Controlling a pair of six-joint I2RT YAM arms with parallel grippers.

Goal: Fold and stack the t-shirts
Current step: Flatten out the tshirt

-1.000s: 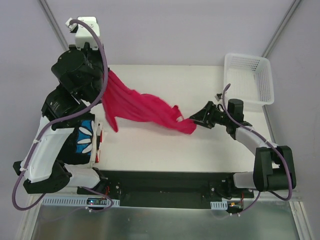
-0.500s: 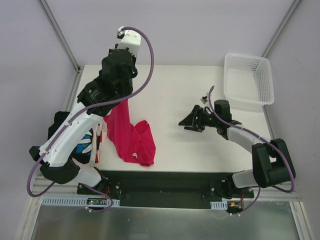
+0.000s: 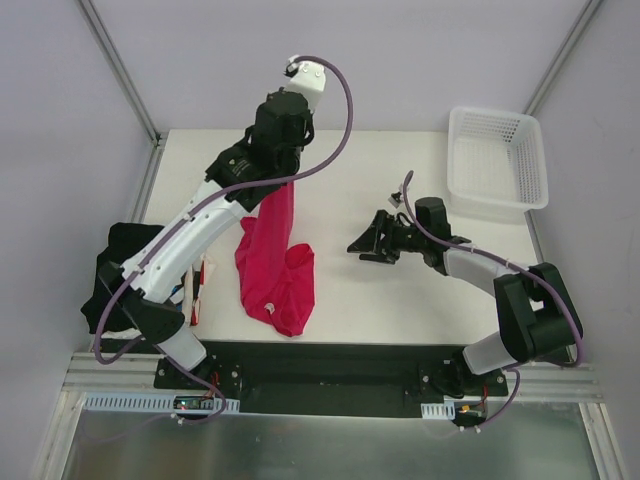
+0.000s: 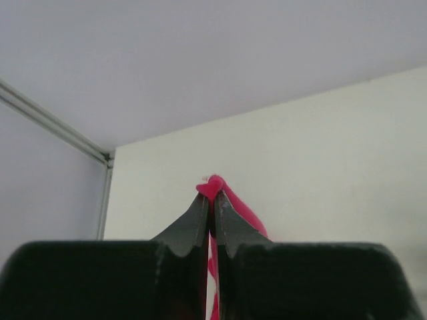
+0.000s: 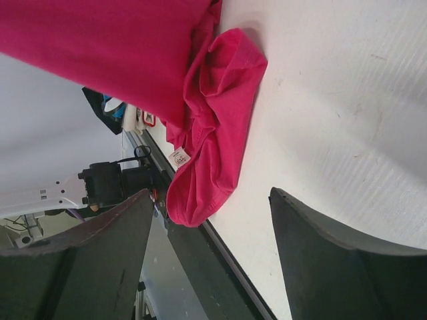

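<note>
The crimson-pink t-shirt point(image 3: 272, 270) hangs from my left gripper point(image 3: 284, 186), its lower part bunched on the table near the front edge. In the left wrist view the left gripper point(image 4: 212, 194) is shut on a pinch of that pink t-shirt point(image 4: 239, 208). My right gripper point(image 3: 358, 243) stands open just above the table, to the right of the shirt and apart from it. Its wrist view shows the right gripper point(image 5: 211, 191) with nothing between its fingers and the pink t-shirt point(image 5: 127, 53) ahead of it. More t-shirts point(image 3: 120, 245), black with white and red edges point(image 3: 202, 283), lie at the left.
A white lattice basket point(image 3: 497, 114) stands at the back right corner. The table's front edge with its black rail point(image 3: 330, 360) runs just below the bunched shirt. The left arm point(image 3: 200, 225) stretches diagonally over the table's left part.
The right gripper has let go of the pink shirt and opened. The left arm has swung right and down with the shirt, which now hangs down instead of being stretched between both grippers.
</note>
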